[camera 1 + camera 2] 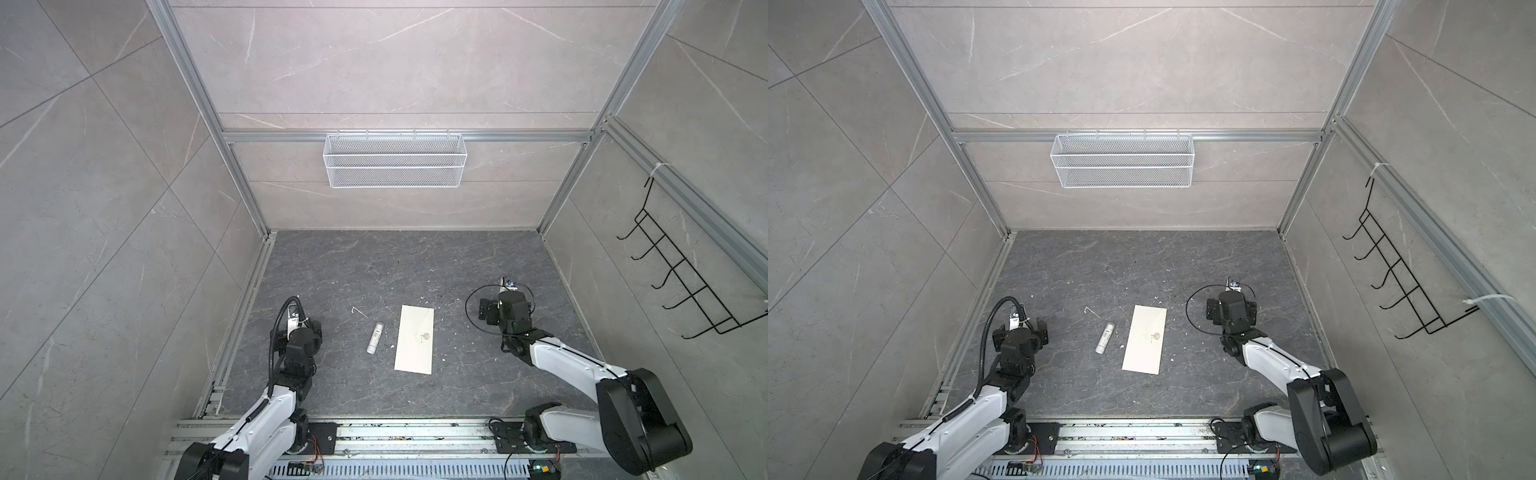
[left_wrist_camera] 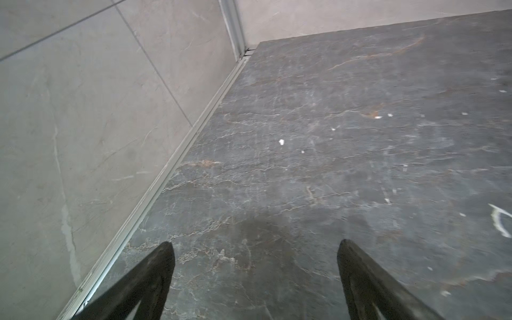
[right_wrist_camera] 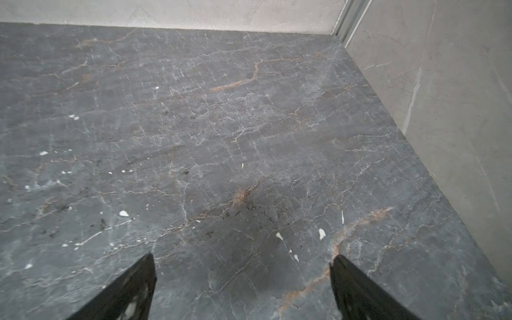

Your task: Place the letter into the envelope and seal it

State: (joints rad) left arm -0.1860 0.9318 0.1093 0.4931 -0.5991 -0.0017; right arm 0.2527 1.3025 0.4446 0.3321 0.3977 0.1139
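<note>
Left gripper [image 2: 255,243] and right gripper [image 3: 241,257] both gape empty; the envelope [image 1: 414,338] lies between them, tube [image 1: 373,337] at its nine o'clock.

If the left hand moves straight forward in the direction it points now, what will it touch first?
Most likely the dark tabletop: the open left hand is tilted down toward it, and nothing lies between. The side wall is off to one side, though depth is hard to judge.
</note>
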